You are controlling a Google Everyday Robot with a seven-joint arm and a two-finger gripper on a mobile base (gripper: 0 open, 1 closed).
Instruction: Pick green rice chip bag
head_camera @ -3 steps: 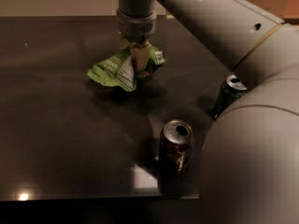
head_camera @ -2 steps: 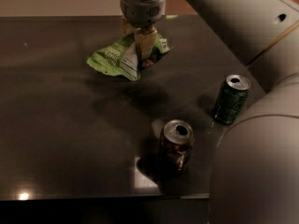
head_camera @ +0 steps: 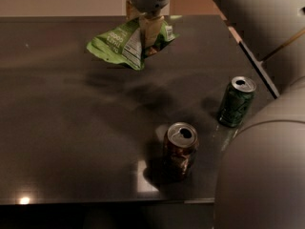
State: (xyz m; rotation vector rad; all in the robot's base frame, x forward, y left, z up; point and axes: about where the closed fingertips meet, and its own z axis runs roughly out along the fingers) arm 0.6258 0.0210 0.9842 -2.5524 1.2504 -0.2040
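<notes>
The green rice chip bag (head_camera: 119, 44) is a crumpled lime-green foil bag with a white label panel. It hangs clear of the dark table (head_camera: 71, 128), near the top middle of the camera view. My gripper (head_camera: 148, 30) comes down from the top edge and is shut on the bag's right part, with its tan fingers (head_camera: 151, 28) pinching the foil. The bag's left end droops down and to the left.
A dark green soda can (head_camera: 236, 102) stands upright at the right of the table. A brown can (head_camera: 180, 149) stands upright near the front edge. My grey arm (head_camera: 267, 166) fills the lower right and upper right. The table's right edge runs diagonally past the green can.
The gripper has risen with the bag held in it, so the bag now hangs higher above the table. The arm has shifted, and the green can now shows in full.
</notes>
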